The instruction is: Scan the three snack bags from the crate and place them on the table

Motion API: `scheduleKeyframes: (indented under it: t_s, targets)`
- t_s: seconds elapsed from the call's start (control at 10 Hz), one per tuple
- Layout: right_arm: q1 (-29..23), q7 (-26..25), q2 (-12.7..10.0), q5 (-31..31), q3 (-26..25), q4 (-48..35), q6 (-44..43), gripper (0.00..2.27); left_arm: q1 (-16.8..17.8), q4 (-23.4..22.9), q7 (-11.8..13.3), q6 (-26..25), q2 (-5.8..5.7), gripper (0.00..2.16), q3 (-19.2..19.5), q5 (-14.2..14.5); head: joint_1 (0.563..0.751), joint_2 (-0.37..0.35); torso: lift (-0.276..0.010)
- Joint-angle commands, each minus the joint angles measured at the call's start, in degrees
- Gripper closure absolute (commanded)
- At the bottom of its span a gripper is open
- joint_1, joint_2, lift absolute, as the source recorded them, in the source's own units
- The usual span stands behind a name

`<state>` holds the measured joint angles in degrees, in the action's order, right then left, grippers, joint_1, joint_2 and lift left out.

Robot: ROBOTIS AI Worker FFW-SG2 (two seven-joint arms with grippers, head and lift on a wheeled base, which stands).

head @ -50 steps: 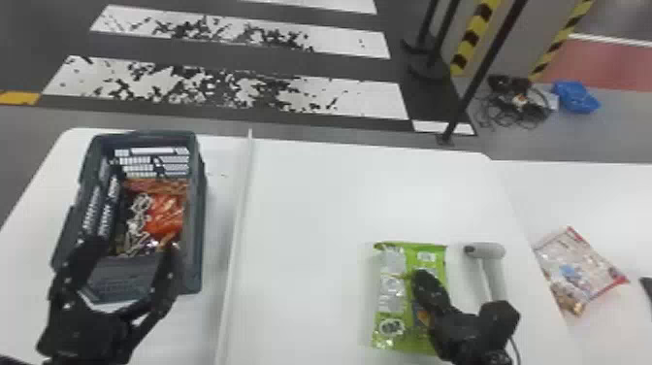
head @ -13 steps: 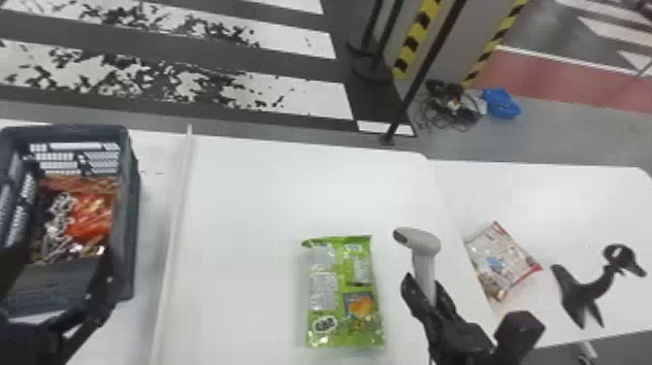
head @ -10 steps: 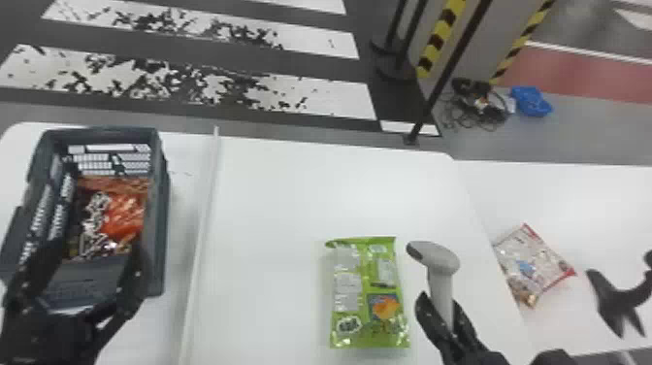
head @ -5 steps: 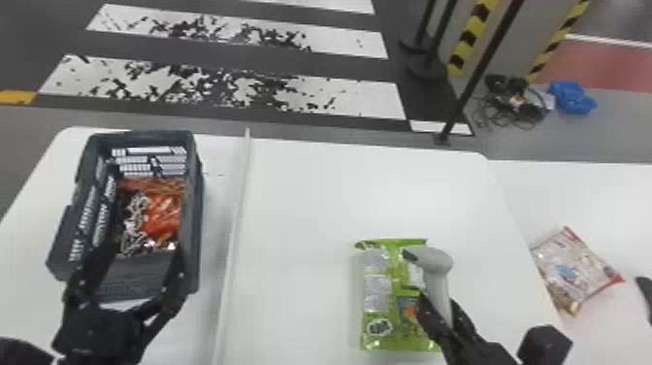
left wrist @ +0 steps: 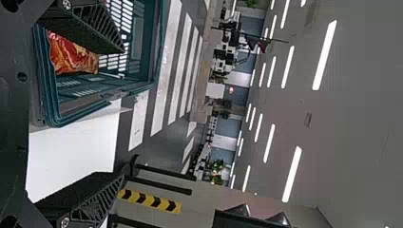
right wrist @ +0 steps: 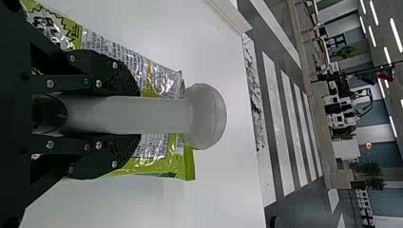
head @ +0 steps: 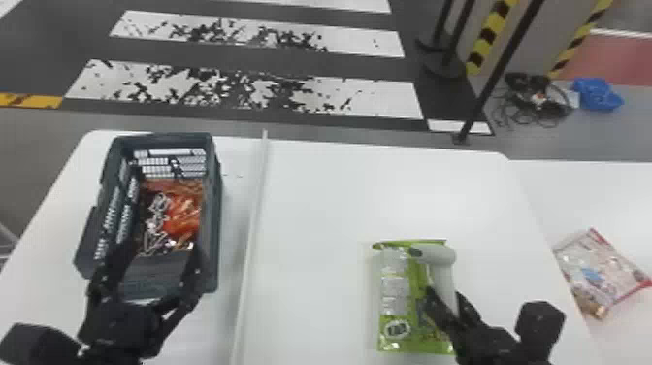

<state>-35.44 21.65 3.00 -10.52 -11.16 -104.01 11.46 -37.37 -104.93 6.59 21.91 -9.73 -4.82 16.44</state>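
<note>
gripping the scanner [head: 439, 255] in my right tool [head: 444, 294] over the green bag [head: 394, 291]; left tool [head: 162, 252] spread by the crate [head: 213, 208], white strip [head: 254, 204] between.

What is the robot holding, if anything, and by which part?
The right gripper holds a light-grey, hammer-shaped, plastic-looking scanner by its handle, its rounded head free beyond the jaws. The left gripper is open and holds nothing.
</note>
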Motion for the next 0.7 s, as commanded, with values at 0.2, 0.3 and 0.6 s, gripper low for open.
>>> scheduleKeyframes:
  t_s: [0.2,0.3,0.6]
  targets:
    - [2.7,-0.6,0.3,1.4,0.4,2.4,1.9,2.22,2.0,1.5,0.0,-1.5,-0.03,0.08,0.1,0.3,0.695,-0.097,-0.037]
    - [3.7,-0.6,0.2,2.1,0.4,3.2,3.3,2.22,2.1,1.7,0.0,-1.7,-0.11,0.08,0.1,0.5,0.695,-0.096,-0.037]
    - [2.7,-0.6,0.1,1.9,0.4,1.2,1.7,2.22,2.2,1.7,0.0,-1.7,-0.2,0.08,0.4,0.9,0.695,-0.085,-0.037]
